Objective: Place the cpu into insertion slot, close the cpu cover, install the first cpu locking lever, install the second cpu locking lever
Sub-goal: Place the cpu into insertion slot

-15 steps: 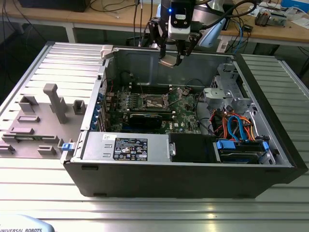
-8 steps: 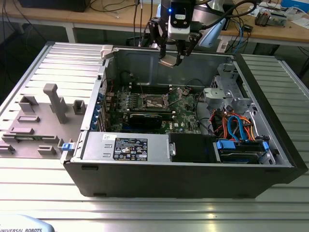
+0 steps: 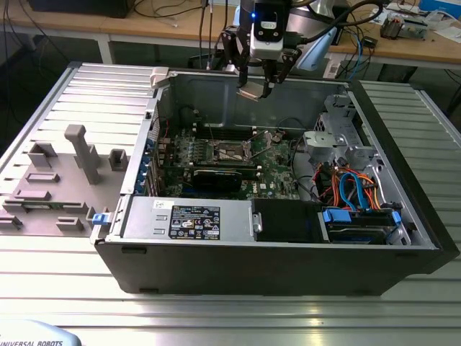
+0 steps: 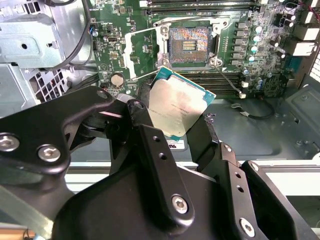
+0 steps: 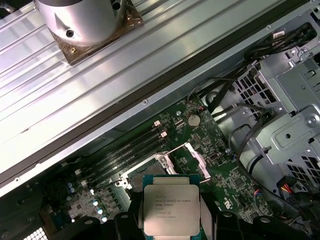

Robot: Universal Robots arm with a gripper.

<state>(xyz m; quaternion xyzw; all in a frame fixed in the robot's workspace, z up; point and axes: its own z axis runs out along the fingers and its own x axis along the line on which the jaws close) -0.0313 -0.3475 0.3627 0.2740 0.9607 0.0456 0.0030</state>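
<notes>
The pincer [image 3: 256, 82] is clamped on the cpu [image 3: 253, 91], with its fingers on two opposite edges. It holds the chip in the air well above the insertion slot [image 3: 229, 150] and a little toward the exterior view's right of it. The slot lies bare inside the open computer case [image 3: 252, 267], with the cpu cover [image 4: 142, 52] swung up just beside it. The chip looks tilted rather than flat to the slot.

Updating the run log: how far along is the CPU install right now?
Done: nothing seated; the insertion slot is bare and the cpu cover stands open beside it. In hand: the gripper holds the cpu above the open case. Left: seating, closing the cover, both lever steps.
</notes>
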